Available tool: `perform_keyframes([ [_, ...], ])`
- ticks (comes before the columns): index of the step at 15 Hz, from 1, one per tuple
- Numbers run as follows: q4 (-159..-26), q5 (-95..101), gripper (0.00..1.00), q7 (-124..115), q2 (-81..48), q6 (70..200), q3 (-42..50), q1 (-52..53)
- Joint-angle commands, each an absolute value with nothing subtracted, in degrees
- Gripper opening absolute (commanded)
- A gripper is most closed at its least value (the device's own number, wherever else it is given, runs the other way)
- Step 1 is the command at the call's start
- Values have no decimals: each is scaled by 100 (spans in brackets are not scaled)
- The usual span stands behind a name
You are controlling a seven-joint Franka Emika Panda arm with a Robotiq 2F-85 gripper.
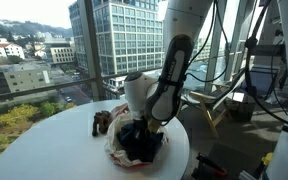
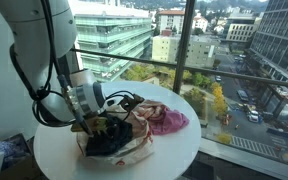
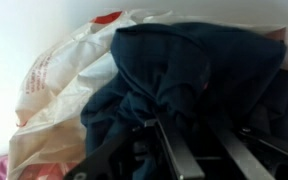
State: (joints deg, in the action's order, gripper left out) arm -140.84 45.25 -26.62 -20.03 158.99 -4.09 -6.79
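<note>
Two fingers point(image 3: 180, 158) pinched a bunched fold of the navy cloth point(image 3: 199, 75) lying on the white bag point(image 3: 59, 80) near the table's point(image 1: 44, 150) middle.

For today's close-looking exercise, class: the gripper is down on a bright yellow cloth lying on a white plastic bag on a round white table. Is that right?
Not quite. The cloth is dark blue, not bright yellow, as the wrist view shows. The rest holds: the gripper is down on it, and it lies on a white plastic bag on a round white table.
</note>
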Motion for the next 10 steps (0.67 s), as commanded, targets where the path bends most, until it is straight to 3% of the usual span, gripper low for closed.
perform_keyframes([
  [1, -13962, 4700, 0, -2820, -1605, 15945, -423, -532],
  [10, -13060, 6586, 3, -4337, -2169, 16281, 110, -240],
])
